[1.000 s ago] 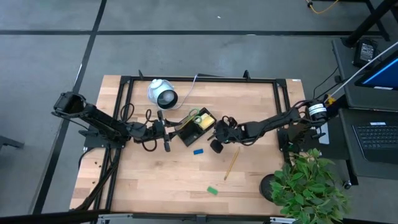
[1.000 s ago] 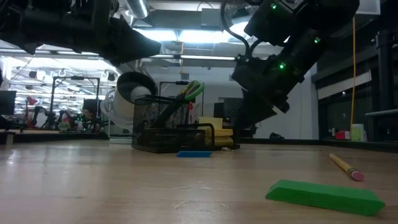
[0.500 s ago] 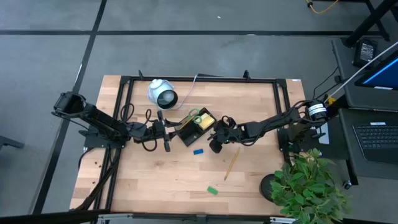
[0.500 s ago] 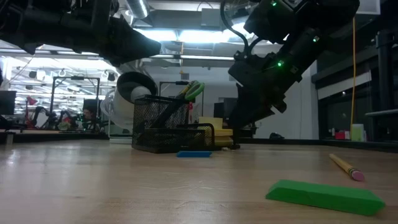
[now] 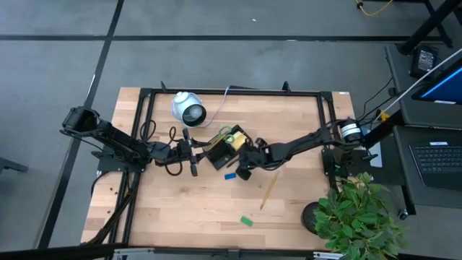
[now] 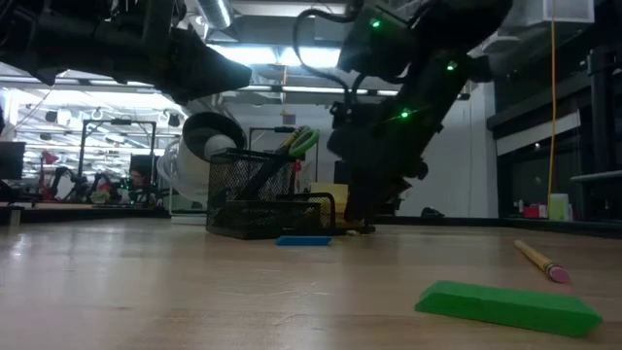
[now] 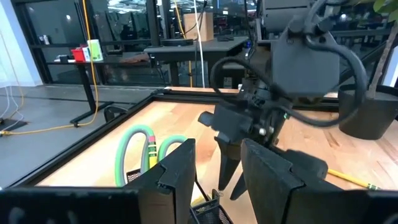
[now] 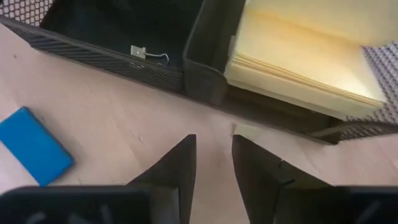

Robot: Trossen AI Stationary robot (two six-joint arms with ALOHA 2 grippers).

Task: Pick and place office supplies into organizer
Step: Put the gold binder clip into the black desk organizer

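Diagonally across the table, the pencil [image 5: 268,191] lies beside the right hand's [image 5: 242,172] parted, empty fingers.

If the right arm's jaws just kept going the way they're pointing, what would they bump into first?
Probably the bare table right in front of the organizer. The right gripper points down at the wood, with the sticky-note pad just beyond. Depth is hard to judge.

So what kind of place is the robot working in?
Probably a robotics lab or workshop: a wooden table with a black frame, desks behind glass walls, a laptop beside the table, cables on the floor.
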